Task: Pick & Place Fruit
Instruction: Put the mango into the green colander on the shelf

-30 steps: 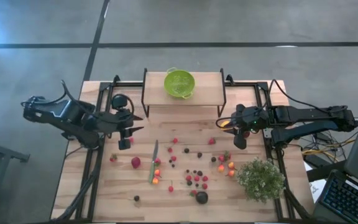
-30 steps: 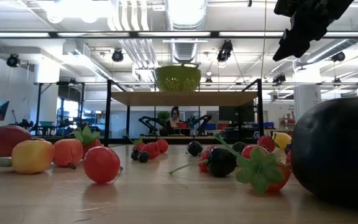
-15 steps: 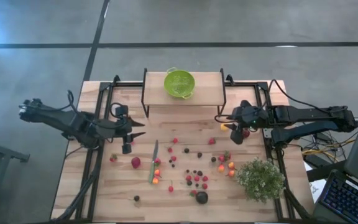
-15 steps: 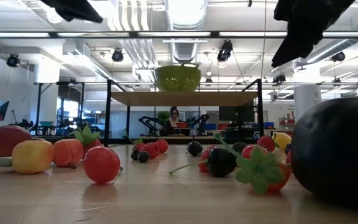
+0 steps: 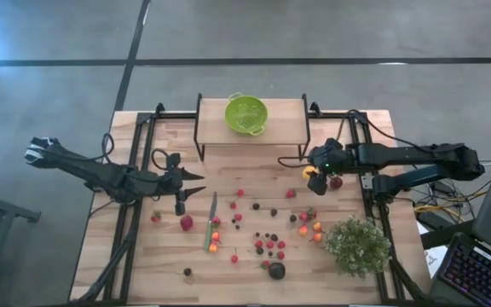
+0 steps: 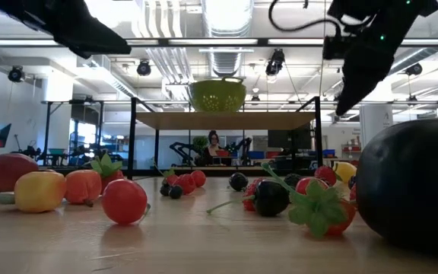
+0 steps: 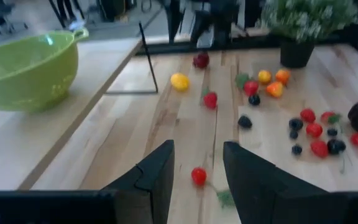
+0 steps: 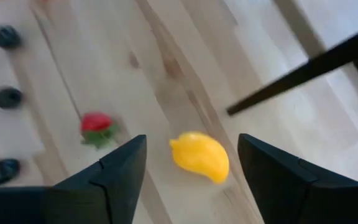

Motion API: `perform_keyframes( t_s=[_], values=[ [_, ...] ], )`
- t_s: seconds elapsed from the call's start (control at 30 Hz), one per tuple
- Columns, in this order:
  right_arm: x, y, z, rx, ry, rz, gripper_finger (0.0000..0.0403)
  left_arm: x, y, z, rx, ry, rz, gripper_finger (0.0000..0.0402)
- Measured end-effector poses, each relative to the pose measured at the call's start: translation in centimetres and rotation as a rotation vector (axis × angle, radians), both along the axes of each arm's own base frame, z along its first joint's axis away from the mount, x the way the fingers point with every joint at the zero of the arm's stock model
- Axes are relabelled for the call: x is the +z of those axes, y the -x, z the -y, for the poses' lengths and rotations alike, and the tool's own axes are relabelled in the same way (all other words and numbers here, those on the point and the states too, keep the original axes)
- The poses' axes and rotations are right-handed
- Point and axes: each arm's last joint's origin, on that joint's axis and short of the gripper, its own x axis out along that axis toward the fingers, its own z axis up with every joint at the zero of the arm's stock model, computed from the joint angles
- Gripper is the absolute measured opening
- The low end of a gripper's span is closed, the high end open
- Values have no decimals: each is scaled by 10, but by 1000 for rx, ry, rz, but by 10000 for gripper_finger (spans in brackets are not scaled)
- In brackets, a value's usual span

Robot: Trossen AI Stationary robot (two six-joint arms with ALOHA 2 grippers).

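Many small pieces of fruit (image 5: 267, 243) lie scattered on the wooden table, mostly red, some dark, a few orange. A bigger dark round one (image 5: 276, 270) sits near the front edge. My right gripper (image 8: 191, 142) hangs open above a yellow fruit (image 8: 199, 155) that lies on the table at the right rear (image 5: 308, 173); its fingers stand on either side without touching it. My left gripper (image 7: 197, 152) is open above the table's left part (image 5: 198, 182), pointing toward the right edge, with a red berry (image 7: 198, 176) ahead of it.
A green colander (image 5: 245, 114) stands on a raised shelf at the back. A green-handled knife (image 5: 211, 220) lies left of the fruit. A bushy pale-green plant (image 5: 358, 246) stands at the front right. A red fruit (image 5: 336, 182) lies just right of my right gripper.
My left gripper has come down toward the table and tipped closer to level, coming into the low view at the top left. My right gripper has sunk a little, shifted toward the table's left above the yellow fruit, tipped further down, and opened.
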Motion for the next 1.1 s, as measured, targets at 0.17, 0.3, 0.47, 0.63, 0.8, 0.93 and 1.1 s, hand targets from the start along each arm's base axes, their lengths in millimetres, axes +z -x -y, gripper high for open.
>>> perform_keyframes(
  t_s=[0.17, 0.3, 0.47, 0.63, 0.8, 0.93, 1.1],
  values=[
    [-12, -4, 5, 5, -4, -94, 282, -8, -1, 0, -11, -13, 88, 145],
    [-19, -9, 6, 46, 6, -147, 302, -12, -1, 0, -11, -9, 117, 145],
    [-28, -14, 8, 90, 18, -209, 321, -12, -1, 0, -11, -9, 115, 145],
    [-37, -18, 19, 90, 23, -259, 333, -12, -1, 0, -11, -10, 115, 145],
    [-47, -21, 33, 102, -23, -287, 335, -12, -1, 0, -12, -12, 114, 145],
    [-56, -23, 40, 118, -49, -332, 322, -12, -1, 0, -16, -32, 110, 145],
    [-65, -28, 42, 162, -86, -342, 307, -12, -1, 0, -17, -35, 110, 145]
  ],
)
